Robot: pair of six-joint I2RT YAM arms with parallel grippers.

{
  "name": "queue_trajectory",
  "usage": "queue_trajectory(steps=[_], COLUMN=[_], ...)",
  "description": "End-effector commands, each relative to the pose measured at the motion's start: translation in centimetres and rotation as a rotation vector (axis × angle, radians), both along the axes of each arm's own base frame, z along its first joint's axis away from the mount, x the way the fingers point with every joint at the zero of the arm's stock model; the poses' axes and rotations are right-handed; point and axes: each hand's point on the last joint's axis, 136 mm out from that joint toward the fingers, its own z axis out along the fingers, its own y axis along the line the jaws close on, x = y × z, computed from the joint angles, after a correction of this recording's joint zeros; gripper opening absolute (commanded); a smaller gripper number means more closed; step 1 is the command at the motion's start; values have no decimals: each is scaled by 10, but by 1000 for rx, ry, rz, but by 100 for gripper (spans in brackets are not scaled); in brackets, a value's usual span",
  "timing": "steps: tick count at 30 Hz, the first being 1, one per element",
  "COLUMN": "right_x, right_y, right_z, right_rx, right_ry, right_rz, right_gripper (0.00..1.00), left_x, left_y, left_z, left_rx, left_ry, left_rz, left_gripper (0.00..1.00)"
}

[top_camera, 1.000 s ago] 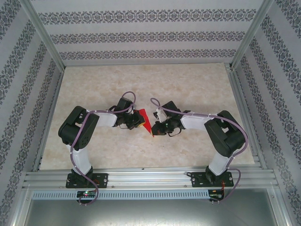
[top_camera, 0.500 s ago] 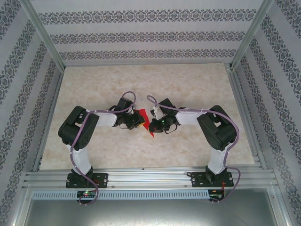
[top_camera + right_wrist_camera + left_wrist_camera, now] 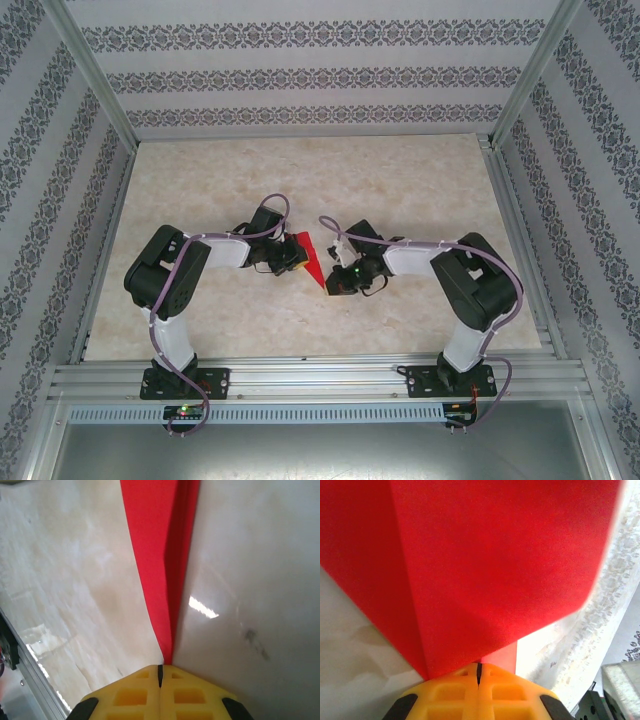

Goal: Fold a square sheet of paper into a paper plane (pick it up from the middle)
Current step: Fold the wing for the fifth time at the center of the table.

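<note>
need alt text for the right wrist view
The right gripper, its yellow fingers shut, pinches the narrow tip of the red paper, a long creased strip running away from the camera. Below it lies the pale marbled table.

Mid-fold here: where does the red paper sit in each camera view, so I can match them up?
Top external: red paper near table centre, a pointed strip with its tip toward the near edge.
Left wrist: broad creased sheet across the upper frame, pinched in the left gripper at bottom centre.
Right wrist: narrow strip running from top centre down into the right gripper.
Shared landmark: the pale marbled tabletop beneath it.
</note>
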Motion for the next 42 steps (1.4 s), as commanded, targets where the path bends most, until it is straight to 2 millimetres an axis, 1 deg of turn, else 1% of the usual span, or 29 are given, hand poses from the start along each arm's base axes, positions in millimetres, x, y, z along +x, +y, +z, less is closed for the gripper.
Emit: queue_trajectory(steps=[1,4,8,10,12,16,19,22,25,27,32,35,38,40,42], right_x=[-33,-19,11,22,33,52,57,51,38,25,-10,-25,-34,-33,-25], right_y=[-21,-15,6,18,29,43,47,41,29,20,-3,-16,-24,-27,-25], right_z=[-10,6,38,46,46,36,23,6,-7,-12,-24,-27,-26,-22,-12], right_rx=[-90,-61,6,28,28,28,20,-5,-27,-36,-70,-83,-83,-84,-72], right_ry=[95,35,-91,-125,-144,-146,-128,-98,-70,-47,13,33,40,26,-3], right_rz=[28,8,-18,-14,-10,-22,-25,-23,-19,-9,11,7,0,-9,-20], right_gripper=[0,0,1,1,1,0,0,0,0,0,0,0,0,0,0], left_x=[-31,-29,-28,-28,-29,-30,-30,-32,-32,-33,-35,-35,-35,-34,-34], left_y=[39,35,32,33,33,33,34,37,38,40,44,45,45,44,42], left_z=[-56,-52,-49,-49,-49,-51,-52,-53,-53,-54,-58,-59,-58,-57,-56], left_rx=[211,186,175,176,176,177,181,190,197,208,235,241,239,234,223], left_ry=[165,152,142,142,142,146,150,157,159,164,173,174,171,167,164], left_rz=[61,51,39,37,35,35,38,48,54,58,67,69,68,68,61], left_gripper=[6,5,5,5,5,5,5,4,1,0,0,0,0,0,0])
